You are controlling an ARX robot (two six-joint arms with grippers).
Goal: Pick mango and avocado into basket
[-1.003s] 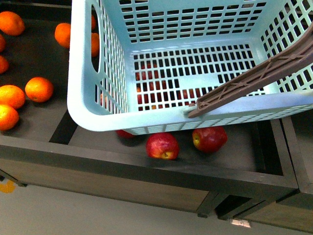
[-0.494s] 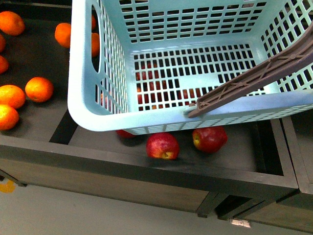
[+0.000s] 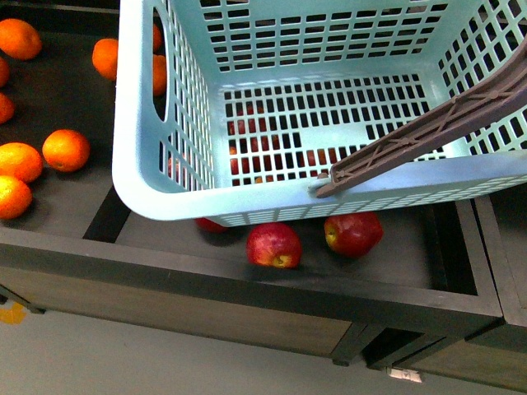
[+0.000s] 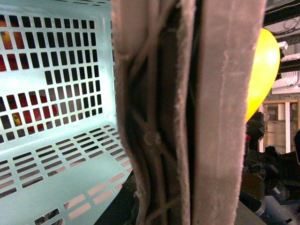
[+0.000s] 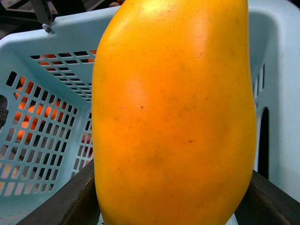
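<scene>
Over the last second almost nothing had changed in the front view: the oranges (image 3: 66, 150) lay in the left compartment of the dark shelf (image 3: 247, 284), the basket (image 3: 156, 197) hung tilted over the middle compartment in the same place, and the two apples (image 3: 274, 245) sat just under its near rim as before. No fruit showed on the basket's floor; only more apples showed through its slots, so nothing had gone in yet. Further right, the brown handle (image 3: 412, 140) slanted across the basket's corner. It filled the left wrist view so closely that the left arm was probably carrying the basket by it, and the tips of the left fingers showed on either side of it. The mango (image 5: 173, 117) filled the right wrist view, upright in the air with the basket behind it, and it also showed as a yellow edge past the handle in the left wrist view. The right fingers showed on either side of the mango, closed on it. Whether the mango was over the opening or just outside the rim was unclear. The stillness suggested a pause before the drop.
</scene>
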